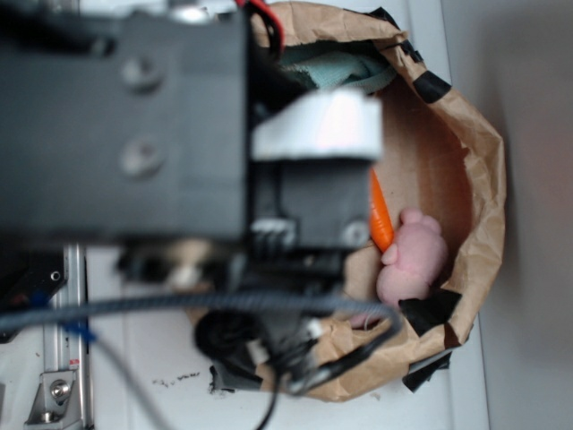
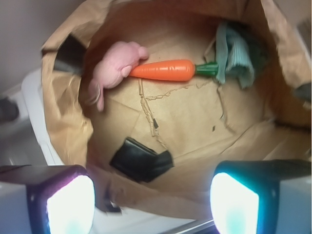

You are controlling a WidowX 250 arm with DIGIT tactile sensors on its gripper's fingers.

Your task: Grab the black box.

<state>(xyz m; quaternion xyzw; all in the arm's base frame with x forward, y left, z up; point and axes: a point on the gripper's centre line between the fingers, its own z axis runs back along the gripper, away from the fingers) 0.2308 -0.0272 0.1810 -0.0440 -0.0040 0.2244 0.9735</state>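
— What lies in my brown paper rim (image 2: 63,131) here?
— A pink plush toy (image 2: 114,68) at the far left, its paw touching the tip of an orange carrot (image 2: 163,70).
— And past the carrot?
— Its green stem meets a crumpled teal cloth (image 2: 236,58). Black tape strips (image 1: 431,85) patch the paper's edge.

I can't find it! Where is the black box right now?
In the wrist view, the black box lies low on the floor of the brown paper bag, below the pink plush toy and the carrot.
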